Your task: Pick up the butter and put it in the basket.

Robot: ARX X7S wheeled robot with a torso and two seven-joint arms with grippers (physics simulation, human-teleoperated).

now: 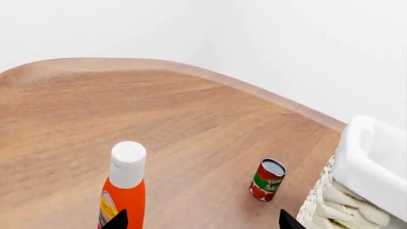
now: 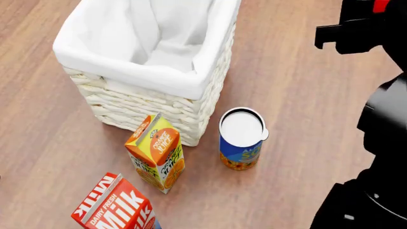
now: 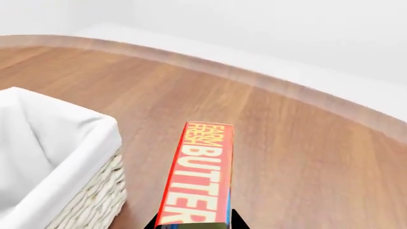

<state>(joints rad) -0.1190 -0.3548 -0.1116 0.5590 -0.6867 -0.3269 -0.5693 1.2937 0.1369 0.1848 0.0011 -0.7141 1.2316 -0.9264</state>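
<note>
Gripping the butter (image 3: 198, 176), the right claw (image 3: 194, 223) holds the slim red box by its near end, so that the white "BUTTER" lettering runs away from the wrist camera above the wooden surface (image 3: 305, 157). In that view the box sits just beside the basket (image 3: 57, 157), whose cloth-lined rim and woven wall show at one edge; the butter is outside the basket, not in it. Only 2 dark finger bits show at the base of the box, 1 on each side, pressed against it. In the head view only a bit of the butter is visible, at the top right edge; the right arm (image 2: 381, 119) fills the right edge as a black mass, well to the right of the basket. The basket stands at upper left there, its white lining folded over the rim. Just in front of it stands a juice carton (image 2: 157, 152), upright, close to the basket's near corner, and beside that to the right a blue can (image 2: 241, 138) with a white lid. A milk carton (image 2: 117, 205) shows at the bottom edge. The left claw (image 1: 200, 222) shows only 2 black fingertips (image 1: 117, 220) set wide apart, released, with nothing between them. Beyond it stand an orange bottle (image 1: 124, 191) with a white cap and a small tomato can (image 1: 267, 180) near the basket's wall.
</note>
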